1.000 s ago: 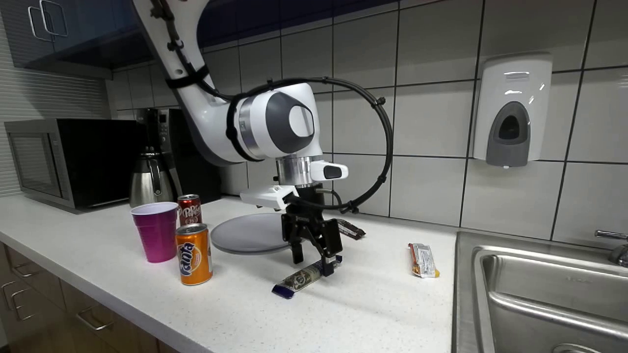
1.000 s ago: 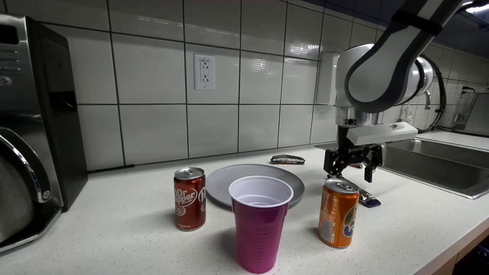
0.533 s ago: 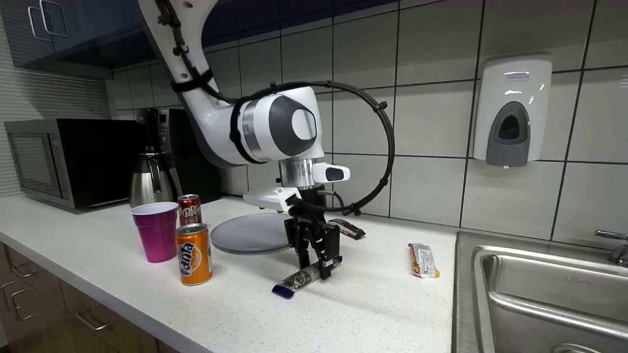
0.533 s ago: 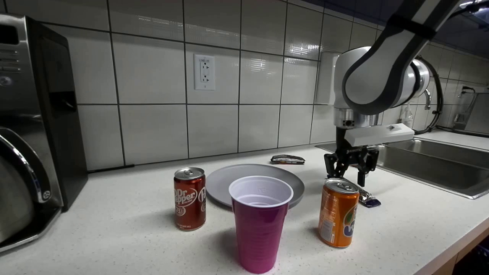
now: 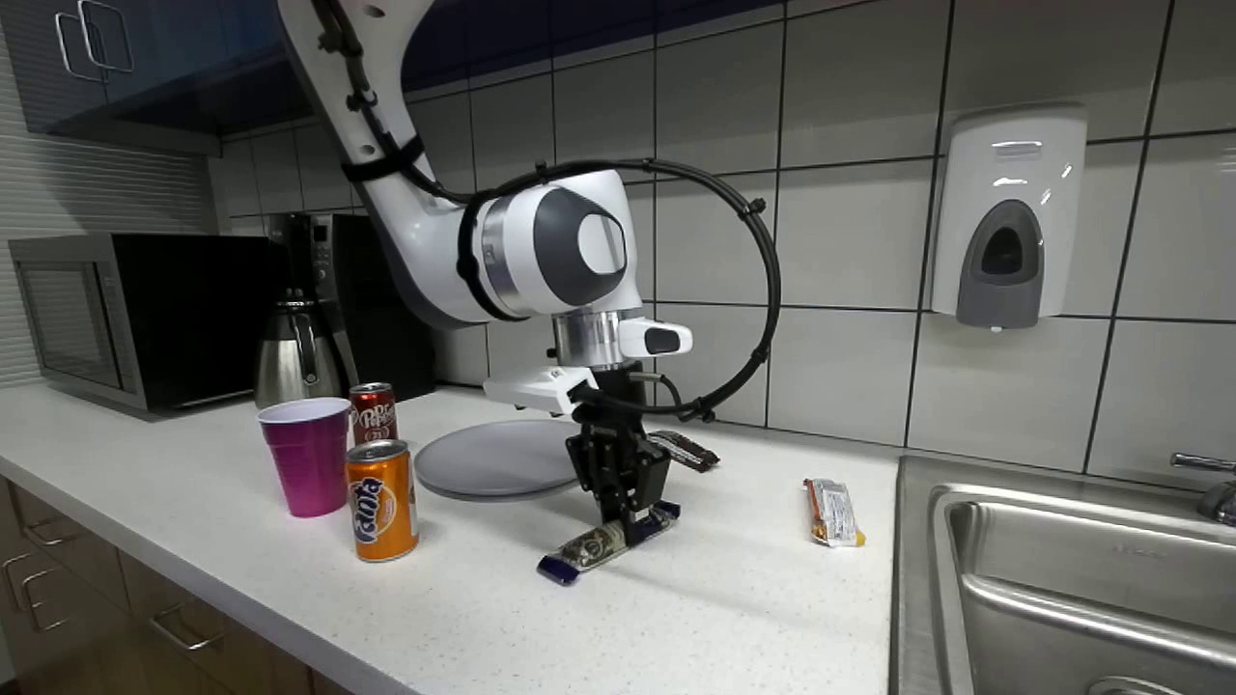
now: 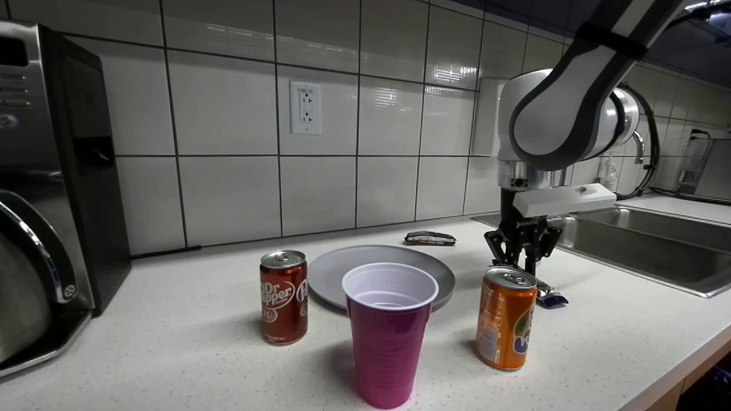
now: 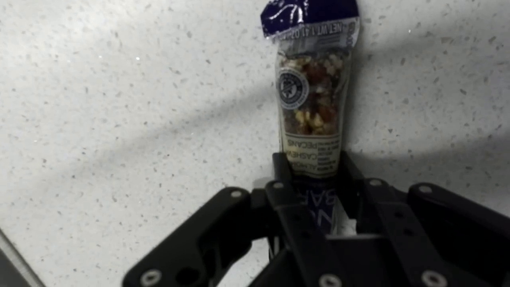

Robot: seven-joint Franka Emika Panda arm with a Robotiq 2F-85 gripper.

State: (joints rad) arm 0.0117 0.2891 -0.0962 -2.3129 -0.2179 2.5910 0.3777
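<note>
Where fingers (image 7: 350, 183) pinch, the bar (image 7: 312, 99) lies between.

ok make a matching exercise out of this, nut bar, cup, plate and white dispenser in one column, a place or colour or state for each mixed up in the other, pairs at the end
Things
1. nut bar
2. cup
3. plate
4. white dispenser

Descriptions
A. mounted on the tiled wall
B. pink-purple outside, pale inside
C. held in the gripper
D. round, flat and grey

Pairs: 1-C, 2-B, 3-D, 4-A
</note>
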